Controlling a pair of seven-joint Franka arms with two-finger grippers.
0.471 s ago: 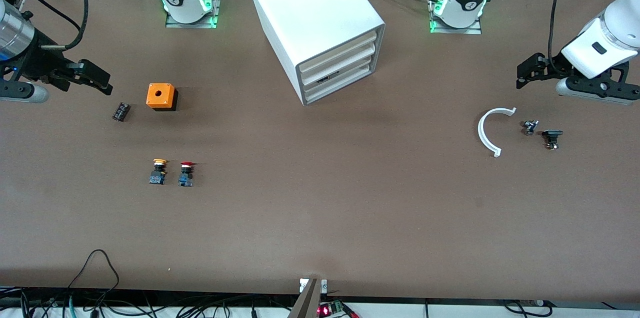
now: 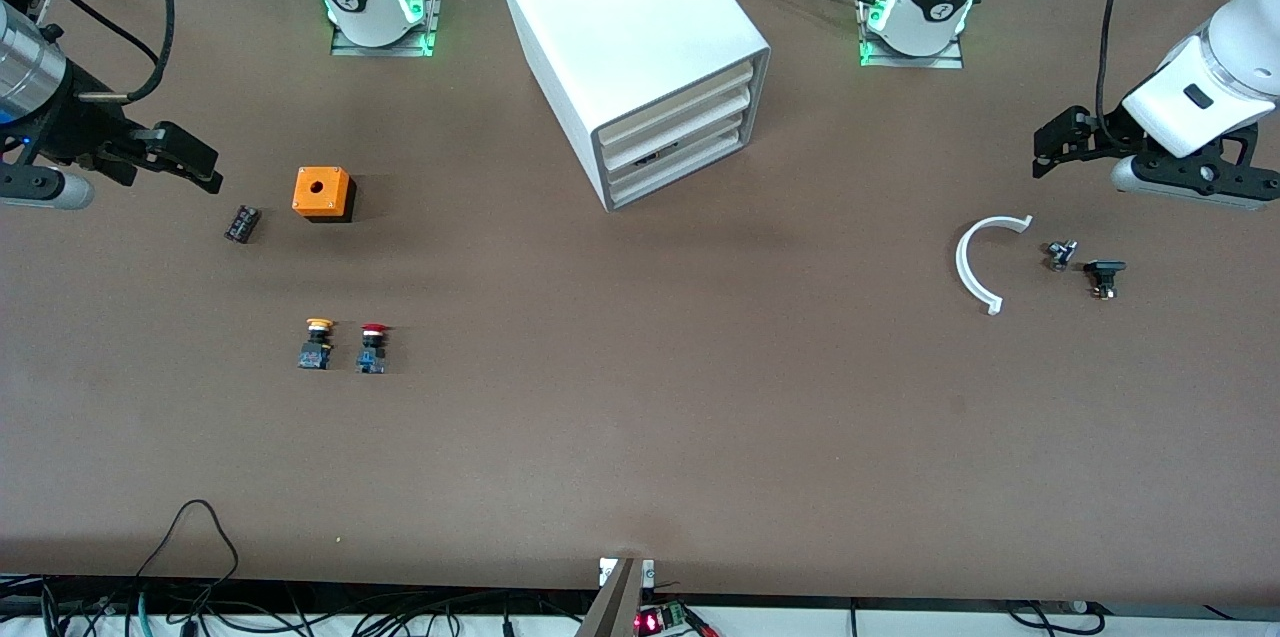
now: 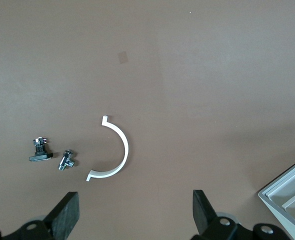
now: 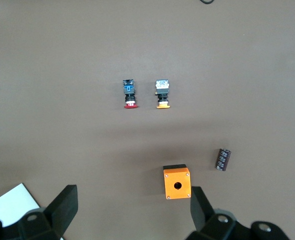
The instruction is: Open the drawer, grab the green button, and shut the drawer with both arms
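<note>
The white cabinet [image 2: 640, 37] stands mid-table near the arms' bases. All its drawers are shut, including the lowest drawer [image 2: 690, 167]. A corner of the cabinet shows in the left wrist view [image 3: 287, 200] and in the right wrist view [image 4: 10, 200]. The green-capped button is not in view. My left gripper [image 2: 1043, 152] is open and empty, over the table at the left arm's end beside a white curved piece; its own view shows it too [image 3: 135, 212]. My right gripper [image 2: 208, 167] is open and empty, over the table at the right arm's end beside an orange box; its own view shows it too [image 4: 132, 207].
An orange box [image 2: 323, 193] with a round hole and a black cylinder [image 2: 242, 223] lie near the right gripper. A yellow-capped button [image 2: 317, 344] and a red-capped button [image 2: 373, 348] stand nearer the front camera. A white curved piece [image 2: 975, 262] and two small metal parts [image 2: 1060, 254] [image 2: 1104, 277] lie near the left gripper.
The right gripper has shifted slightly toward the right arm's end of the table. Nothing else has visibly moved.
</note>
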